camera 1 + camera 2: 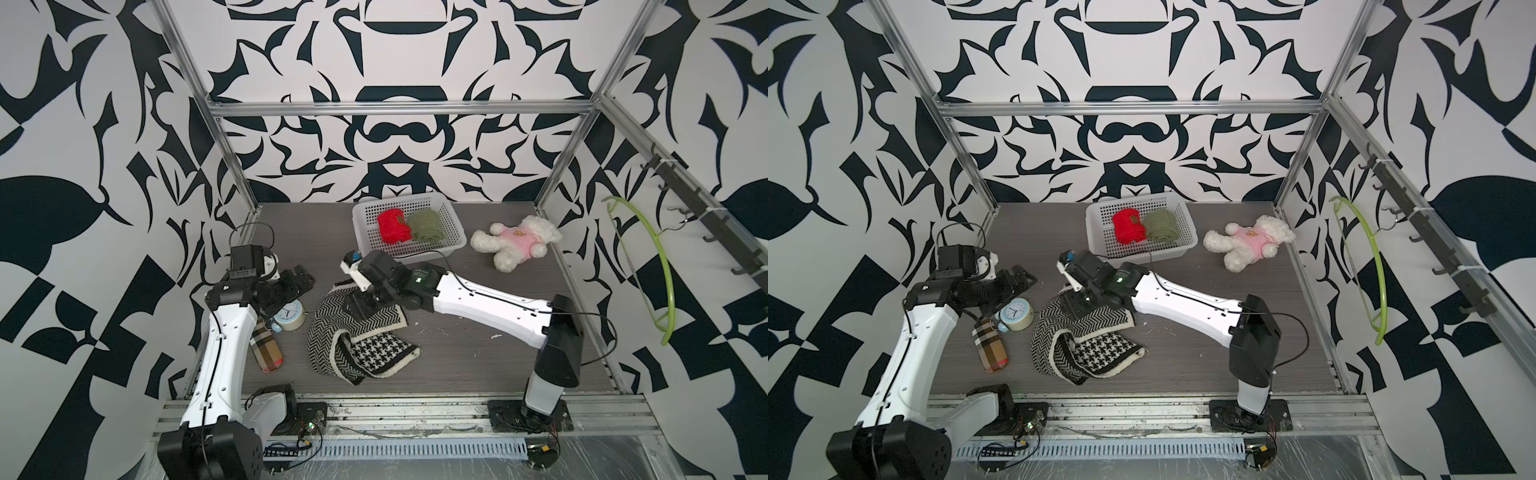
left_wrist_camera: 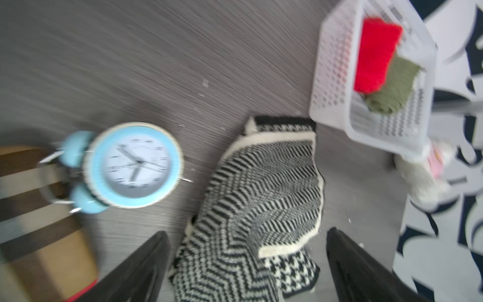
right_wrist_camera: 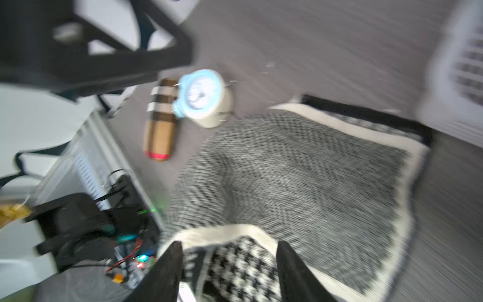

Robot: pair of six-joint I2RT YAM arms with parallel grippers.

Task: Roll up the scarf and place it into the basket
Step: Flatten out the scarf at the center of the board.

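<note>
Right wrist view: right gripper (image 3: 230, 245) stood part-open astride a fold of the scarf (image 3: 300, 170), gripping nothing evident; scarf lay crumpled directly beneath it, just short of the basket (image 1: 358, 226), length running away from the basket; left gripper (image 2: 247, 234), wide open and empty, hung farther off.

Both wrist views were motion-blurred. The right wrist view cut the basket (image 3: 460, 65) off at its edge, and the scarf (image 3: 300, 167) weave smeared grey. In both top views the left arm (image 1: 224, 332) covered part of the clock (image 1: 286, 318).
</note>
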